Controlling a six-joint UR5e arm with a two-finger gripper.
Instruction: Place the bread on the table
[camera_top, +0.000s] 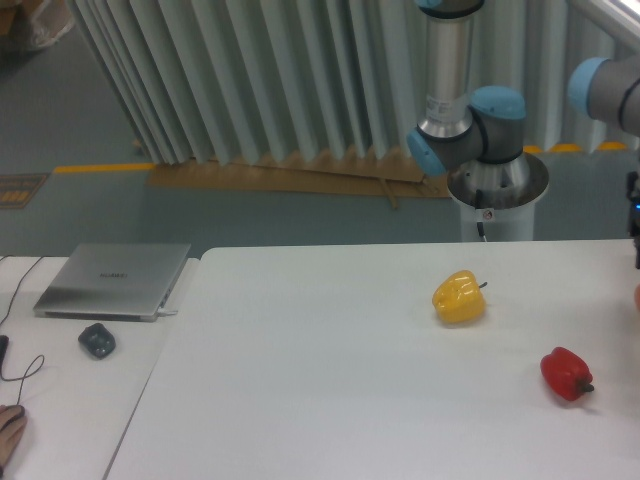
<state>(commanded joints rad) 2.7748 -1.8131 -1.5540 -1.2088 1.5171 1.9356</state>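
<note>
Bread is out of view, and the pincer is cut off at the table's (330, 400) right edge, its state not discernible.

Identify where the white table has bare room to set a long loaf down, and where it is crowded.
Free: the table left of the yellow pepper, and the strip between it and the red pepper. Crowded: the right edge. The bread and tool are out of view.

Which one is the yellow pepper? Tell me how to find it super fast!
Look at the big white table in front of the grey curtain. On its right half sit two peppers, well apart. The yellow pepper is the one farther back and more to the left, lying on its side; the red pepper is nearer the right edge.
</note>
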